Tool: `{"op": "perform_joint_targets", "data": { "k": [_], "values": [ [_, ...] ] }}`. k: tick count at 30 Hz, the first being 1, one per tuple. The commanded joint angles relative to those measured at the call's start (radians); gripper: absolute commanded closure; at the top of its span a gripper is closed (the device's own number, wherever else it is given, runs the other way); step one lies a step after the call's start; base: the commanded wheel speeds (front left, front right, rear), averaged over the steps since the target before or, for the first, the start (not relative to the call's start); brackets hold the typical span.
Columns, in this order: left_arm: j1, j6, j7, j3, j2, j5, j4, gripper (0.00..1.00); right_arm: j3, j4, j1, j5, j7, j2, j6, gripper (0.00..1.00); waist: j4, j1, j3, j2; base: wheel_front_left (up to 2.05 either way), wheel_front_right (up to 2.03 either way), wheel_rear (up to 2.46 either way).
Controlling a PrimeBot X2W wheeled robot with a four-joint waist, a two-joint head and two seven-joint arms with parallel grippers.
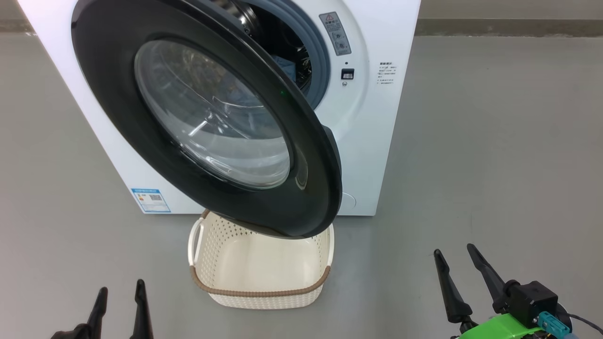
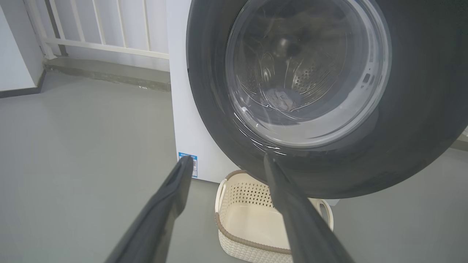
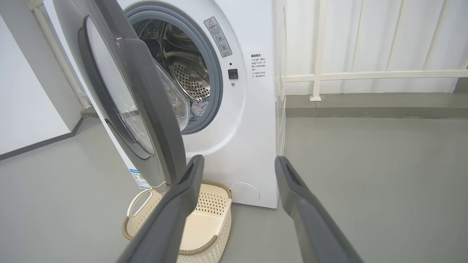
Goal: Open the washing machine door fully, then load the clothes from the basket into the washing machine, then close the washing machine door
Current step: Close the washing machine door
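Grey floor point(image 1: 494, 165), bare and even, with white railing point(image 3: 365, 76) along the back wall. On it, white washing machine point(image 1: 367, 141), front toward the robot. Round washing machine door point(image 1: 212, 113) neither folded fully back nor shut: about half way, hinged on the robot's left, free edge point(image 1: 332, 155) standing out toward the robot's right and overhanging the basket point(image 1: 256, 293). That basket on the floor just before the machine's foot, no cloth in the part that shows. Of the clothes point(image 3: 199, 108), only a scrap of light blue low inside the steel drum point(image 3: 190, 78); too little showing to count pieces. Loading judged done, door-closing yet to do.

Low at the robot's left, left gripper point(image 1: 120, 287), fingers point(image 1: 140, 306) spread wide with nothing between them, well short of the door; in the left wrist view, aimed squarely at the door's glossy outer face. Low at the right, right gripper point(image 1: 454, 249), fingers point(image 1: 452, 292) likewise wide apart and empty; in the right wrist view, looking nearly along the door's edge, drum opening beside it.

Key relation: door ahead of both grippers, its plane slanting from hinge at far left to free edge at near right. Outer face turned to the left arm, free edge nearer the right. Probably best pushed on the outer face close to the free edge, toward the machine. Possible trouble: sliding off the bulging glass
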Motion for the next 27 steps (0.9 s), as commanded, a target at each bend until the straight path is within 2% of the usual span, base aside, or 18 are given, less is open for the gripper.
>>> {"op": "perform_joint_targets", "data": {
  "k": [1,4,5,6,7,18,27],
  "values": [
    [-0.009,-0.007,-0.006,0.035,0.005,0.008,-0.030,0.00,0.022,-0.021,-0.010,-0.011,-0.005,-0.003,0.002,0.00,0.002,0.0000,0.000,0.0000,0.00,0.00,0.00],
    [-0.008,-0.009,-0.006,0.036,0.004,0.005,-0.031,0.00,0.025,-0.019,-0.011,-0.011,-0.005,-0.004,0.002,0.00,0.002,0.0000,0.001,0.0000,0.00,0.00,0.00],
    [-0.008,-0.009,-0.006,0.035,0.004,0.003,-0.031,0.00,0.026,-0.018,-0.012,-0.010,-0.005,-0.004,0.002,0.50,0.001,0.0000,0.002,0.0000,0.00,0.00,0.00],
    [-0.007,-0.009,-0.006,0.034,0.004,0.000,-0.031,0.00,0.026,-0.021,-0.015,-0.009,-0.005,-0.003,0.002,0.81,0.001,0.0000,0.003,0.0000,0.00,0.00,0.00],
    [-0.007,-0.007,-0.006,0.033,0.004,-0.002,-0.032,0.00,0.027,-0.022,-0.016,-0.008,-0.005,-0.003,0.002,1.00,0.000,0.0000,0.003,0.0000,0.00,0.00,0.00],
    [-0.008,0.000,-0.006,0.031,0.004,-0.012,-0.039,0.00,0.020,-0.042,-0.045,0.015,-0.005,-0.002,0.002,1.00,0.004,0.0000,0.009,0.0000,0.00,0.00,0.00],
    [-0.006,0.008,-0.006,0.020,0.004,-0.024,-0.041,0.00,0.049,-0.179,-0.154,0.034,-0.005,-0.001,0.002,1.00,0.012,0.0000,0.011,0.0000,0.00,0.00,0.00]
  ]
}}
